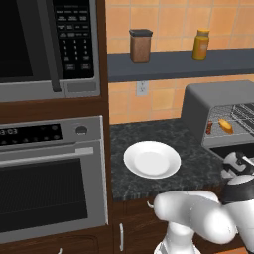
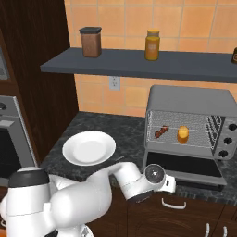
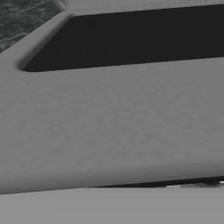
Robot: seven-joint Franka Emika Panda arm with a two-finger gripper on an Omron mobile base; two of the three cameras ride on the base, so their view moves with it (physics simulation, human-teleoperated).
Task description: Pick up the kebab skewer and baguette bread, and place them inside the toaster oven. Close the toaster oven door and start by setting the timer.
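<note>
My gripper [image 2: 170,184] is low at the front edge of the toaster oven door [image 2: 185,166]. It sits at or just beside the door's near rim, and I cannot tell whether it touches. My fingertips are hidden from every angle, so I cannot tell if the jaws are apart or together. Nothing can be seen held.

The door is dropped open and lies roughly flat, sticking out toward me over the counter [image 2: 129,129]. In the hand view it is very close: a wide grey frame nearest me, dark glass panel beyond it, and a bit of dark speckled counter at top left.

The toaster oven [image 2: 190,99] is a grey box on the counter under the shelf [image 2: 139,65], cavity exposed, wire rack inside. The kebab skewer [image 2: 161,132] lies on the rack toward the left side. The baguette bread [image 2: 183,134] is on the same rack just right of it, close but apart. Three dark knobs [image 2: 227,140] run down the oven's right face.

A white plate [image 2: 89,148] is on the counter left of the oven, well apart from it.

On the shelf are a brown jar with a dark lid [image 2: 90,42] and a yellow-orange bottle [image 2: 152,45]. A wall outlet [image 2: 114,83] is on the tile below the shelf.

In the left base view, the microwave [image 1: 49,44] sits above the built-in steel wall oven [image 1: 49,173], both in the wood cabinet left of the counter.
</note>
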